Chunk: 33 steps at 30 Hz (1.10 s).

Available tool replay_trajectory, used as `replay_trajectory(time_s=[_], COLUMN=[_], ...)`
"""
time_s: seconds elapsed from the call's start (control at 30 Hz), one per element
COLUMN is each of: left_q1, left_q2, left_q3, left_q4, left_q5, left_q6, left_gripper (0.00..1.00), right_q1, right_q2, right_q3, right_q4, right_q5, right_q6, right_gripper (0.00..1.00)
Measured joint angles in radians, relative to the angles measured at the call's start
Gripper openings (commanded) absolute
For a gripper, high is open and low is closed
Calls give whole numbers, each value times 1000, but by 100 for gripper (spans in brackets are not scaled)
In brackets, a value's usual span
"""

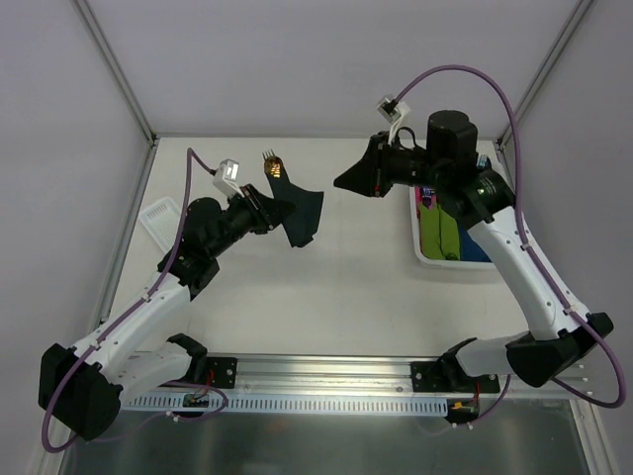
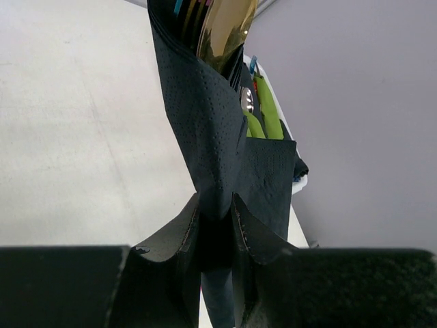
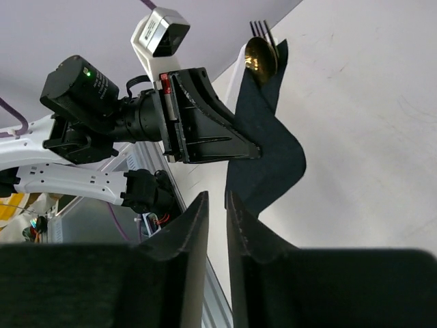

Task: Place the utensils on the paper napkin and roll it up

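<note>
The left hand (image 2: 215, 215) is clamped shut on the thin matte black paper napkin (image 1: 305, 213), which is loosely folded around the two utensils, with one loose flap drooping to the side. The spoon with the shiny gold bowl (image 3: 261, 58) and the fork with dark slim tines (image 3: 261, 29) poke out of the napkin's far end, side by side. The bundle hangs clear of the pale worktop (image 1: 326, 287). The right hand (image 3: 217, 205) hovers near the napkin's loose flap, its fingers barely parted with a narrow gap, holding nothing. A white rectangular bin (image 1: 420, 247) on the right side of the worktop holds green rolled bundles (image 1: 442, 236)
</note>
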Motion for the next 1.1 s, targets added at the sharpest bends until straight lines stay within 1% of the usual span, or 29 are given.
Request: replay_trajectory(time_s=[0.13,0.27,0.33,0.37,0.53,0.57,0.8,0.83,0.87,0.97,1.1], left_q1=[-2,-13,-19,-21,-27,-27,-27,-27,-27,-27,-27], left_q2=[0,0,0,0,-1,-2,-31,-35,-38,-42,-42], left_q3=[5,18,25,27,31,31,31,31,31,31,31], left_q4=[2,9,17,20,38,39,43,43,44,45,45], left_q5=[-19,-31,-31,-30,-30,-29,-29,-30,-29,-29,-27], left_q6=[-19,-32,-41,-45,-72,-75,-96,-97,-97,-97,-98], left_gripper=[0,0,0,0,0,0,0,0,0,0,0], right_q1=[87,149,170,175,180,180,181,182,183,187,189], right_q2=[25,74,100,108,148,155,169,169,169,169,169], right_q3=[2,2,2,2,2,2,-8,-11,-15,-28,-36], right_q4=[1,0,-1,0,4,4,15,19,23,34,42], right_q5=[71,129,152,157,173,175,171,170,169,165,149], right_q6=[-8,-25,-32,-35,-42,-44,-48,-48,-48,-49,-48], right_gripper=[16,24,25,27,32,36,42,44,48,54,56])
